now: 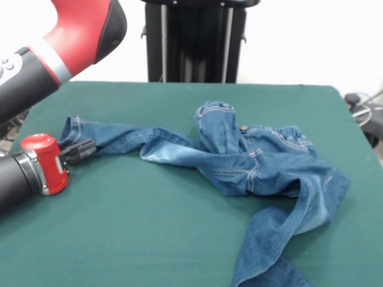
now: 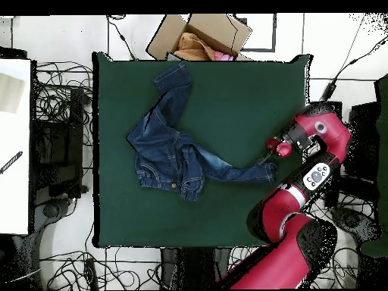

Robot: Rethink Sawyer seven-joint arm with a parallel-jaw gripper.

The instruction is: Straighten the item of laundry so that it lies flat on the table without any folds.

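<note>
The blue denim jeans [image 1: 251,161] lie crumpled on the green table [image 1: 131,227]. One leg stretches to the left of the front view. The other leg bends toward the near edge at the lower right. The waist is folded over, with the metal button showing. My gripper [image 1: 81,149] lies low and level at the left, its black fingers touching the cuff [image 1: 75,127] of the stretched leg. In the overhead view the jeans [image 2: 170,155] sit left of centre and the gripper [image 2: 267,158] meets the leg end at the right.
A cardboard box [image 2: 198,35] with cloth in it stands past the table's top edge in the overhead view. Cables lie on the floor around the table. The robot's black pedestal [image 1: 194,39] stands behind the far edge.
</note>
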